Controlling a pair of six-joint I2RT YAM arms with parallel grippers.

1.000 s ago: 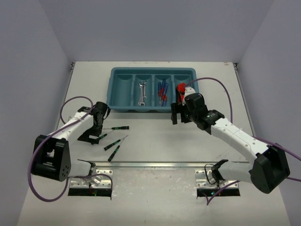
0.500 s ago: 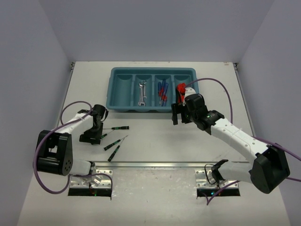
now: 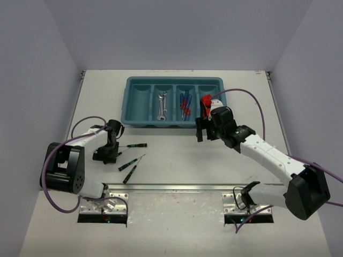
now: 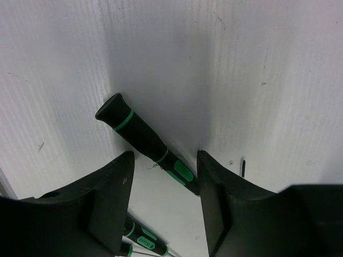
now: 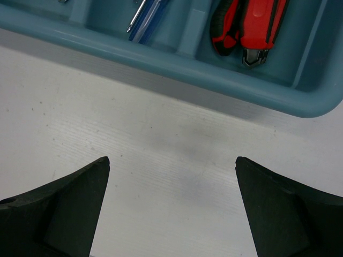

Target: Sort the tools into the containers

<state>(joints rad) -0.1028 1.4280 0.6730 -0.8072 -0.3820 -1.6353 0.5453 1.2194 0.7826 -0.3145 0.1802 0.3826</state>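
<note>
The teal tray (image 3: 140,101) holds a silver wrench (image 3: 162,105), blue-handled screwdrivers (image 3: 185,104) and red-and-black utility knives (image 3: 206,100) in separate compartments. Three black-and-green precision screwdrivers (image 3: 131,162) lie on the table left of centre. My left gripper (image 3: 106,154) is open and low over a fourth one (image 4: 150,144), whose handle lies between the jaws (image 4: 164,160), close to the right finger. My right gripper (image 3: 204,133) is open and empty over bare table just in front of the tray (image 5: 161,64). The utility knives and a blue screwdriver (image 5: 147,19) show beyond it.
The tray's leftmost compartment (image 3: 140,93) shows no tools. Another precision screwdriver (image 4: 140,234) lies just behind my left fingers. Cables loop beside both arms. Walls close in the table on three sides.
My left arm has moved down, settling the gripper around the screwdriver handle. The right arm has not moved.
</note>
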